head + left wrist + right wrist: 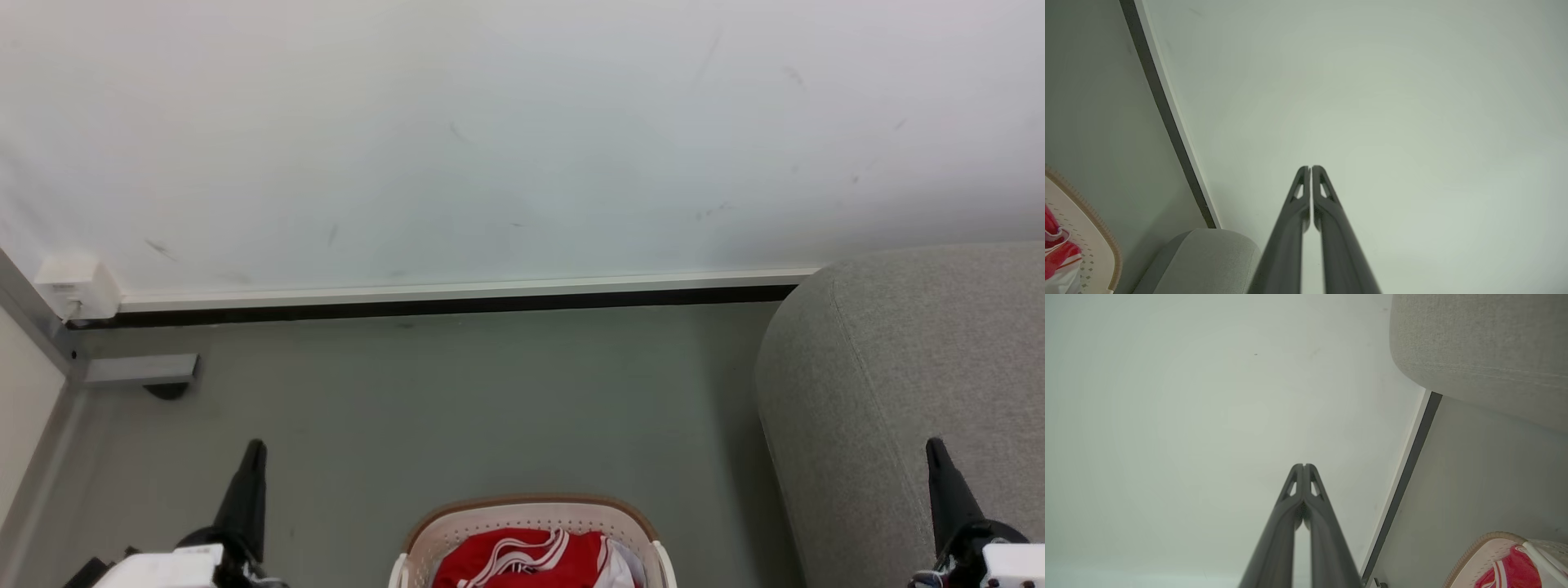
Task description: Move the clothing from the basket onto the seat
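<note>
Both arms parked, nothing in hand: left gripper low left, right gripper low right, each with its two fingers pressed together, tips pointing at the far wall. We read that as a rest pose, tucked either side of the basket so neither arm covers it. The basket sits on the floor at near centre, between the grippers. The clothing lies bunched inside it, red with white stripes showing, untouched, so we judge the task not yet begun. A bit of pale cloth shows to its right in the same basket; we'd leave that behind. The seat is at right, near the basket with a strip of floor between, and the right gripper sits in front of it. Short carry, likely the right arm's job, but the jaws must open first. Around: dark baseboard along the wall, white socket box and grey bracket far left, well apart from the path. In the way: just the basket's own rim and wall, where fabric may snag on the lift. The seat's edge also looks higher than the basket.
</note>
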You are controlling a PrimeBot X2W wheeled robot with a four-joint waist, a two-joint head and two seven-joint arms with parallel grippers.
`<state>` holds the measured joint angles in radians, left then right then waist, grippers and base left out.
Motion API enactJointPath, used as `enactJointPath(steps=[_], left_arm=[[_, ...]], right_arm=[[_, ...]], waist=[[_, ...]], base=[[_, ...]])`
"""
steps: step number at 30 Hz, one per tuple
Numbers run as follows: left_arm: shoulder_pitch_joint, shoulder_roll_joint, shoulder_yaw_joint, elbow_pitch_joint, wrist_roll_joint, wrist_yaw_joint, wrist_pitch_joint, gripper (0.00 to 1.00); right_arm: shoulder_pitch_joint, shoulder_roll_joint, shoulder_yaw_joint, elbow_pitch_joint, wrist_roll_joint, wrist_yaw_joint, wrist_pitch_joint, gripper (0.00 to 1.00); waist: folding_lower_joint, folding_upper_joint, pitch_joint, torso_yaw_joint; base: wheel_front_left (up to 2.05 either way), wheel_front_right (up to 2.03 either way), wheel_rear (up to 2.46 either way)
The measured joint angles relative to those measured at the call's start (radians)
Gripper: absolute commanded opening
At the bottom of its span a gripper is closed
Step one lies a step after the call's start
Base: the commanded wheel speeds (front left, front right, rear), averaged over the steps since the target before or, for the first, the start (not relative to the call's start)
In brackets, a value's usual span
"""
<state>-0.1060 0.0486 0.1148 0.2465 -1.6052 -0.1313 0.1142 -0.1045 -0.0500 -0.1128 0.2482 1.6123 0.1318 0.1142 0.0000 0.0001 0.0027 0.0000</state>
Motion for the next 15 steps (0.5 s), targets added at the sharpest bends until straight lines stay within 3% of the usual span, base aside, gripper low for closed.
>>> enactJointPath(steps=[1, 9, 15], left_arm=[[0.002, -0.001, 0.000, 0.004, 0.001, 0.000, -0.001, 1.00], [0.030, -0.007, -0.021, 0.031, 0.015, 0.001, -0.028, 1.00], [0.031, -0.007, -0.030, 0.031, 0.055, 0.001, -0.058, 1.00]], right_arm=[[0.002, 0.000, 0.001, 0.004, 0.000, 0.000, -0.001, 1.00], [0.031, 0.011, 0.014, 0.023, -0.021, 0.000, -0.028, 1.00], [0.039, 0.011, 0.022, 0.002, -0.137, 0.000, -0.056, 1.00]], waist=[[0.0000, 0.0000, 0.000, 0.000], [0.0000, 0.0000, 0.000, 0.000], [0.0000, 0.0000, 0.001, -0.001]], base=[[0.00, 0.00, 0.00], [0.00, 0.00, 0.00], [0.00, 0.00, 0.00]])
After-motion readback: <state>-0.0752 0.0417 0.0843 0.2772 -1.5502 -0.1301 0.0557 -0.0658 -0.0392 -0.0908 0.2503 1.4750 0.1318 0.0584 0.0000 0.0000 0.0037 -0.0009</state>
